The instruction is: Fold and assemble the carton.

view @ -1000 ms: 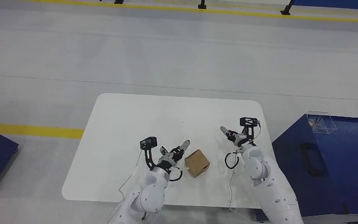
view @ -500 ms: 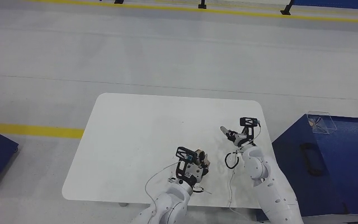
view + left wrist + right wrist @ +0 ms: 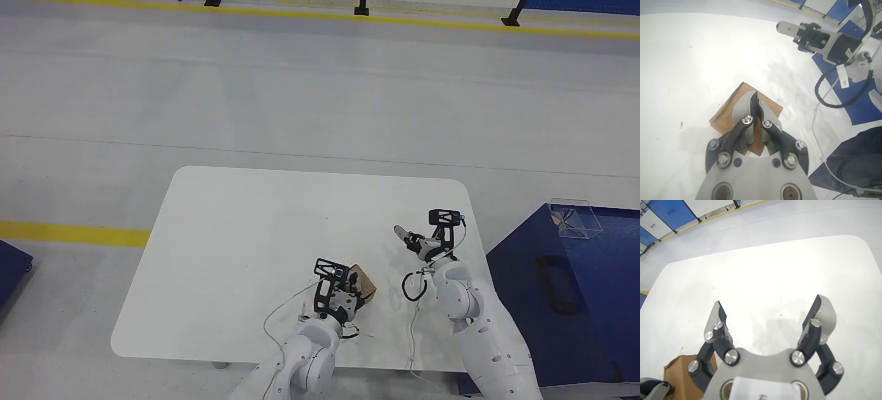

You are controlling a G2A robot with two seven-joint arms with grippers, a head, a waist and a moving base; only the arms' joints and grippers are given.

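**A:** What has moved?

**B:** Your left gripper [image 3: 755,101] has swung in from beside the small brown cardboard carton [image 3: 725,113] and now sits right over it. Your right gripper [image 3: 769,303] has not shifted.

**A:** Is the left one holding anything?

**B:** No. Its fingers are pressed together with nothing seen between them. The tips are on or just above the carton's top face, and I can't tell whether they touch. The right gripper's fingers are spread wide and empty, well apart from the carton, which lies back beside that wrist.

**A:** What does that mean for the job?

**B:** The carton already looks boxed up. I judge you are pressing its top down, close to the end.

**A:** And around it?

**B:** A white round-cornered table [image 3: 250,230] with a few dark specks stands on a pale grey floor [image 3: 300,90] crossed by a yellow line [image 3: 70,235]. Out beyond your right gripper is a blue cabinet [image 3: 570,300] with a clear plastic tray [image 3: 573,215] on it.
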